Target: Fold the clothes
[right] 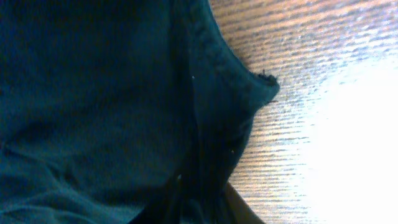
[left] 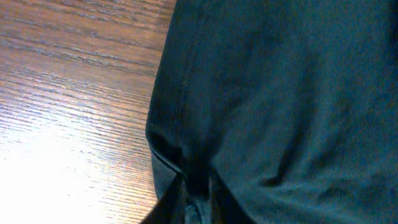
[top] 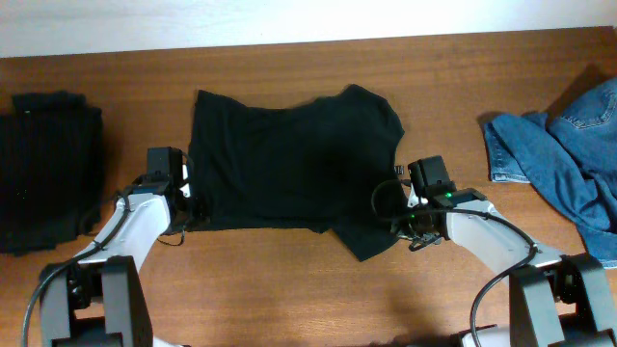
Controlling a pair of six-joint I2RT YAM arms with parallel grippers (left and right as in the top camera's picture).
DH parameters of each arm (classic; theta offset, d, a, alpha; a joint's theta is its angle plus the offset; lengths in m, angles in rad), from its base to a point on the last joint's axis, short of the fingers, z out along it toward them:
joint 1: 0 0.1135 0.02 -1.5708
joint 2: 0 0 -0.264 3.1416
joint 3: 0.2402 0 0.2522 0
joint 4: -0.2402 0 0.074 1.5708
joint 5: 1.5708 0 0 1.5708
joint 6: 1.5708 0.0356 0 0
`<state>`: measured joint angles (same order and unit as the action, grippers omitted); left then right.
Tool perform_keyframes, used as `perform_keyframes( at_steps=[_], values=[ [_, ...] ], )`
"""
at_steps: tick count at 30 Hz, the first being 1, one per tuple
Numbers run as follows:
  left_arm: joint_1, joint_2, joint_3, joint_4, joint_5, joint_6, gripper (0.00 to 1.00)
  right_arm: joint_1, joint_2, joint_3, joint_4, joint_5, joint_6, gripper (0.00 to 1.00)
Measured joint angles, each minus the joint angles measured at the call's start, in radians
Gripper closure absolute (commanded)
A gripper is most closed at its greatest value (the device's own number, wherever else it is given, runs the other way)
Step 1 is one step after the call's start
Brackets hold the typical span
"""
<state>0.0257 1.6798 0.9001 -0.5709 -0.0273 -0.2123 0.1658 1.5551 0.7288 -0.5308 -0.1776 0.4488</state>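
1. Left gripper (top: pixel 191 210): jaws drawn narrow, pinching the near-left corner of the black shirt (top: pixel 289 164). Right gripper (top: pixel 395 204): jaws likewise narrow, clamped on the shirt's right edge.
2. The overhead view hides both contacts under the wrists. The left wrist view shows dark fingers (left: pixel 171 205) with a stitched hem bunched between them. The right wrist view shows a seamed edge running down into the closed jaws, with a small raised cloth tip over the wood.
3. The shirt lies spread flat mid-table, its long axis running left to right. One flap points toward the near edge at lower right, and another bulges at the far right corner. The neckline cannot be told.
4. Wooden table (top: pixel 289 58).
5. A folded black garment (top: pixel 48 169) lies at far left and blue jeans (top: pixel 569 154) at far right, both well apart from the shirt.
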Motion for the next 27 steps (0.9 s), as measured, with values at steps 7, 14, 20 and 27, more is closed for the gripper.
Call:
perform_keyframes(
  at_steps=[7, 14, 20, 27],
  values=[
    [0.0, 0.0, 0.0, 0.007, 0.0, 0.002, 0.99, 0.0, 0.0, 0.0, 0.0, -0.002, 0.001, 0.96],
    [0.0, 0.0, 0.0, 0.008, 0.0, 0.002, 0.99, 0.0, 0.0, 0.0, 0.001, -0.002, 0.0, 0.96],
    [0.0, 0.0, 0.0, 0.008, 0.0, 0.002, 0.98, 0.0, 0.0, 0.0, -0.01, -0.003, 0.0, 0.96],
    [0.0, 0.0, 0.0, 0.015, 0.0, 0.0, 0.36, 0.0, 0.0, 0.004, -0.014, -0.006, 0.0, 0.95]
  ],
)
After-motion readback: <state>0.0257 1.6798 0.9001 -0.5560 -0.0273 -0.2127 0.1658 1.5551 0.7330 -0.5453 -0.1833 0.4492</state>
